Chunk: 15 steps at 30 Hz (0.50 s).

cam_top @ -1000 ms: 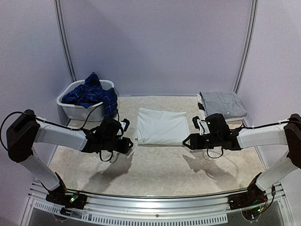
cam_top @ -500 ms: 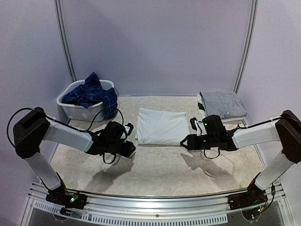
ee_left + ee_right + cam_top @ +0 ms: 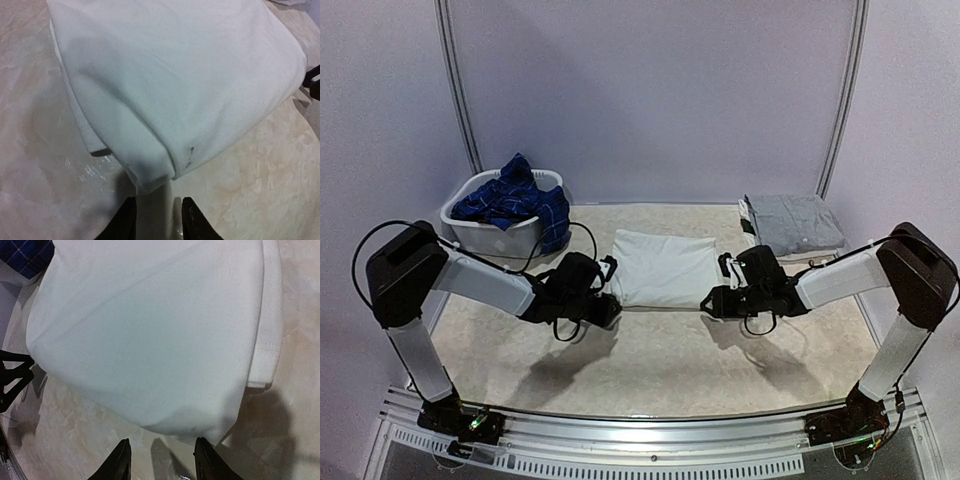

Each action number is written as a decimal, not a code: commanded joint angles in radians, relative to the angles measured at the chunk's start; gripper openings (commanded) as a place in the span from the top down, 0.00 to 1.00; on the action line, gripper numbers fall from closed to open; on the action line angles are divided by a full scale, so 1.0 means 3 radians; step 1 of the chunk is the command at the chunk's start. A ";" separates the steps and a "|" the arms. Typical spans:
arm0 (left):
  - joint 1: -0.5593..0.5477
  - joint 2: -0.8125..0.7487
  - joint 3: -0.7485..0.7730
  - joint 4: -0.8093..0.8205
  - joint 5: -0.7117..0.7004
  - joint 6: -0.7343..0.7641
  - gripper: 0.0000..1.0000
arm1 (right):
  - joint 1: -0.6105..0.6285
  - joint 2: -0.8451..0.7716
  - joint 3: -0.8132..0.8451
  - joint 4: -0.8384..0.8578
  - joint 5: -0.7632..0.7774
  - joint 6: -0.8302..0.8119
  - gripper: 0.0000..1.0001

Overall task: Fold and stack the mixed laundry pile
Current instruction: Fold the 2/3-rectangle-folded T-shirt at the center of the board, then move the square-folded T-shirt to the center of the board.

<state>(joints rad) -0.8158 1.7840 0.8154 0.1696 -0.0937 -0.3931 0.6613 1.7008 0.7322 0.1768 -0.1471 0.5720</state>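
The white trousers [image 3: 663, 267] lie folded into a rectangle in the middle of the table. My left gripper [image 3: 607, 307] is open and empty at their near left corner [image 3: 150, 182], which lies just ahead of its fingers. My right gripper [image 3: 713, 301] is open and empty at their near right corner [image 3: 220, 432]. The trousers fill the left wrist view [image 3: 175, 85] and the right wrist view [image 3: 150, 335]. The navy plaid shirt [image 3: 512, 203] and other dark blue cloth are heaped in the white basket [image 3: 498, 236] at the back left.
A folded grey garment [image 3: 792, 222] lies at the back right of the table. The basket stands beside the left arm's elbow. The beige table top [image 3: 650, 355] runs between the trousers and the near rail.
Both grippers have moved inward and forward along the table, from beside the trousers to their two near corners. The trousers have not moved.
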 commanded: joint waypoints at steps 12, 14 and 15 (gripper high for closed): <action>-0.0038 0.0256 0.0263 -0.0044 -0.0165 0.0155 0.77 | 0.0022 -0.0223 -0.0076 -0.0427 0.0273 -0.0023 0.56; -0.0037 0.0297 0.0286 -0.0034 -0.0166 0.0159 0.79 | 0.0023 -0.0262 -0.0083 -0.0439 0.0322 -0.0032 0.56; -0.0041 0.0314 0.0292 -0.0025 -0.0170 0.0157 0.80 | 0.0019 -0.0257 -0.0077 -0.0440 0.0348 -0.0031 0.56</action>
<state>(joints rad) -0.8162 1.8450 0.8783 0.1650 -0.1295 -0.3614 0.6613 1.6592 0.7216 0.0727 -0.0845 0.5732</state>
